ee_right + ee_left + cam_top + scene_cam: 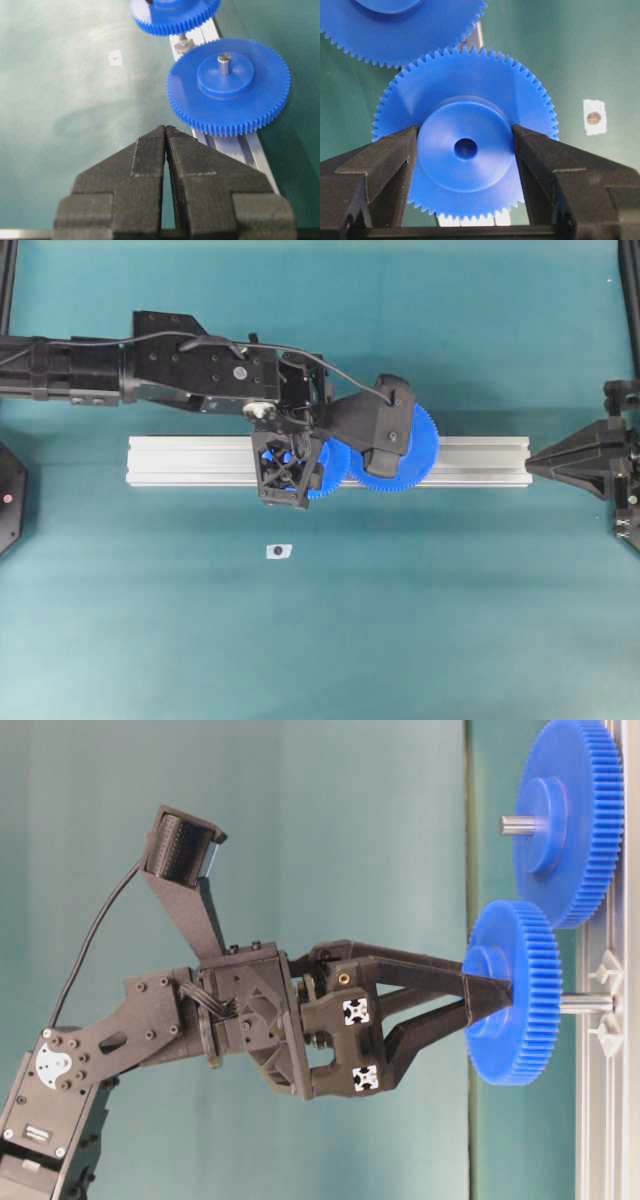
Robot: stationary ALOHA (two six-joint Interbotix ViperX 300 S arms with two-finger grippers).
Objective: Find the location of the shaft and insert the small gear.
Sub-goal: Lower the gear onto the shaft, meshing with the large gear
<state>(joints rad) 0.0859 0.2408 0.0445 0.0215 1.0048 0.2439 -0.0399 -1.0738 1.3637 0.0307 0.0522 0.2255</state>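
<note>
- Everywhere underfoot is a teal mat (150,640), smooth and uncluttered, with a silver aluminium rail (180,460) lying across its middle in the overhead view; black frame posts edge the top corners.
- On the mat below the rail sits a small white tag (279,551) with a dark dot, well apart from everything else.
- Reaching in from the left, the left gripper (490,1005) has its jaws partly spread and pressed against the raised hub of the small gear (512,992), one finger on each side.
- From table level, the small gear stands over the shaft (585,1004), a silvery pin rising from the rail; a stretch of bare pin shows between gear and rail, so the gear is not seated down. Whether the pin's tip has entered the hole cannot be told.
- Only the left wrist view shows the hub's dark centre hole and the fingers (395,165) touching the hub's flanks.
- Beside it, the large gear (228,85) sits on the rail on its own silvery pin, clearest in the right wrist view.
- At the right edge, the right gripper (166,131) hangs back over the mat, fingertips pressed together on nothing.
</note>
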